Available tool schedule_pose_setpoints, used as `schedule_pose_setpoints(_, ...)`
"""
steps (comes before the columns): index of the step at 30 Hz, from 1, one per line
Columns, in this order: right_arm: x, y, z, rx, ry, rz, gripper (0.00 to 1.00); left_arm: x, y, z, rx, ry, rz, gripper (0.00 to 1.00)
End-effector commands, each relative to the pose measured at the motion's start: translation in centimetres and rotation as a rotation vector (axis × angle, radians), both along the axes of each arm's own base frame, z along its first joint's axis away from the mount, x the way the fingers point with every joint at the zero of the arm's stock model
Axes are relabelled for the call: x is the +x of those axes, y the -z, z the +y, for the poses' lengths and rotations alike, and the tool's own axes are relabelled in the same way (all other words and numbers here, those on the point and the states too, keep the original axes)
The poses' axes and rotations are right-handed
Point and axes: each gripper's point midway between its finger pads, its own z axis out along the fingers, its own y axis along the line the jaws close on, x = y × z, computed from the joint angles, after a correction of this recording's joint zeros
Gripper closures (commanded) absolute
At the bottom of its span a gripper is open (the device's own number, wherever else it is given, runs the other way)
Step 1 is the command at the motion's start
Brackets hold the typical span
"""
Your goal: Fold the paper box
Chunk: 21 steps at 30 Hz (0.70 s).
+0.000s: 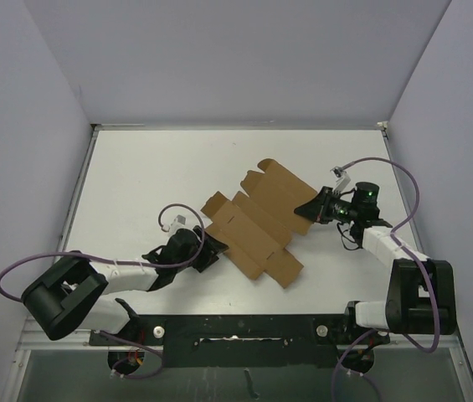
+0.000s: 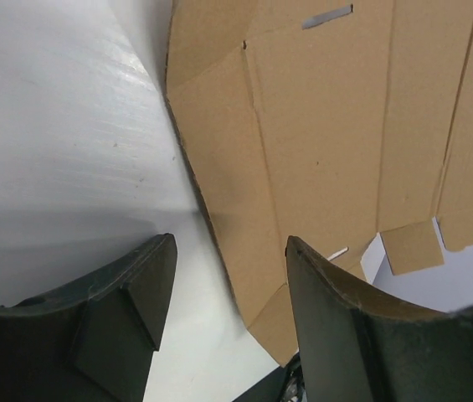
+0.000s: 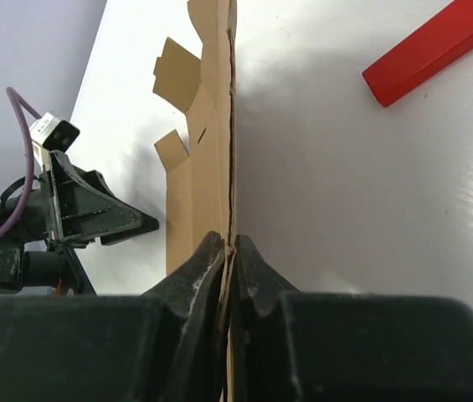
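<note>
Lying unfolded on the white table [image 1: 136, 176], the paper box [image 1: 257, 222] fills the centre of the top view as a brown die-cut sheet. The right gripper [image 1: 307, 209] sits at the sheet's right edge, its fingers pressed together on the thin cardboard. The left gripper [image 1: 211, 251] is at the sheet's lower-left edge with its fingers about half spread and gripping nothing. A red block [image 3: 437, 50] lies at the upper right of the right wrist view.
</note>
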Motion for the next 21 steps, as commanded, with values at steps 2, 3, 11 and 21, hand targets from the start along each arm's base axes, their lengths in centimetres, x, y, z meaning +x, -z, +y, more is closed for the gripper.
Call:
schedule_pose_setpoints(2,0.8,-1.4,0.1,0.015,0.021,-0.047,1.0,1.7,-1.0,0.1,0.009,-0.079,-0.044,0.48)
schedule_pose_setpoints(3,0.8,-1.3,0.1,0.015,0.021,-0.046,1.0,1.9,-1.0,-0.1,0.011,-0.073,-0.051,0.49)
schedule_pose_setpoints(11,0.7,-0.9,0.4,0.021,0.012,-0.021,1.0,3.2,-1.9,-1.7,-0.007,-0.02,-0.14,0.54)
schedule_pose_setpoints(21,0.7,-0.1,0.6,0.016,-0.002,0.0,1.0,3.8,-3.7,-2.9,-0.08,0.031,-0.275,0.65)
